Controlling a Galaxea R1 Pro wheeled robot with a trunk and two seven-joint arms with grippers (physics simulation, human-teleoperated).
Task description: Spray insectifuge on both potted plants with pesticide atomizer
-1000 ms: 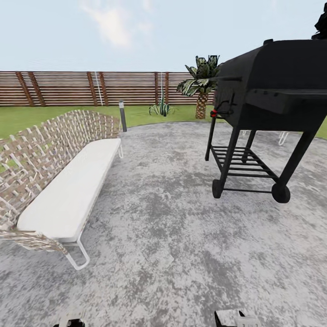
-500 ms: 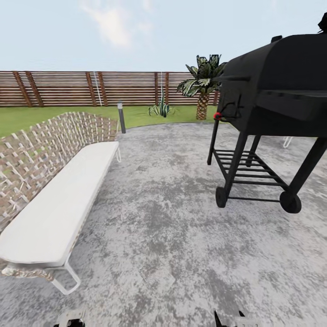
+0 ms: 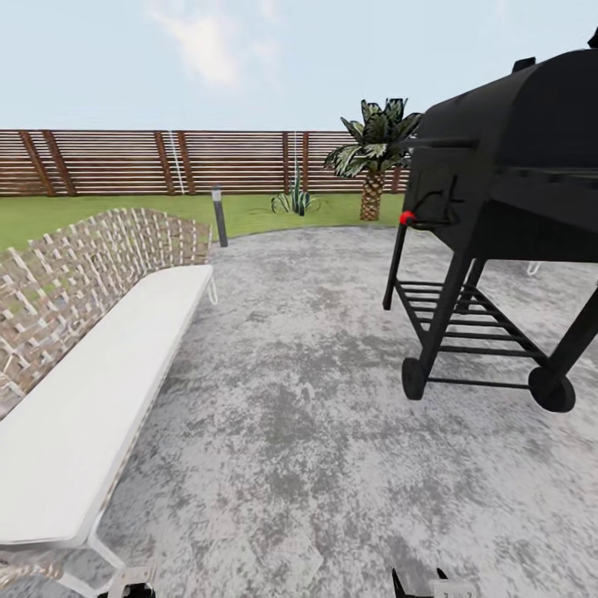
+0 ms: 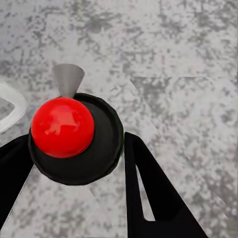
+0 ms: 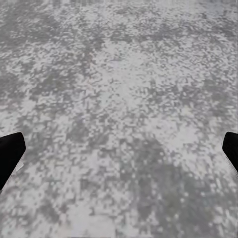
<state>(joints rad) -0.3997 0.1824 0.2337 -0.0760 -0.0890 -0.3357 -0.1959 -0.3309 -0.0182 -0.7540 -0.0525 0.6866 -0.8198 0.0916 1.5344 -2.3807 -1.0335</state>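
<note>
The pesticide atomizer is in view. I am on the garden's grey stone paving (image 3: 316, 399), with green lawn (image 3: 83, 214) and the brown slat fence (image 3: 124, 162) beyond. Far off on the lawn stands a low spiky rosette plant (image 3: 295, 199); whether it has a pot cannot be told. In its wrist view my left gripper (image 4: 74, 198) holds the atomizer, its black fingers (image 4: 148, 198) either side of a red knob on a black disc (image 4: 63, 127). My right gripper (image 5: 119, 153) is open wide over bare paving, holding nothing.
A woven-back bench with a white cushion (image 3: 91, 365) runs along the left. A black wheeled grill (image 3: 507, 216) stands at the right. A grey lamp post (image 3: 219, 214) and a trunked palm (image 3: 372, 166) stand at the paving's far edge. Open paving lies between bench and grill.
The camera has moved forward: bench and grill have grown and slid toward the frame's edges. Nothing in the garden itself has moved.
</note>
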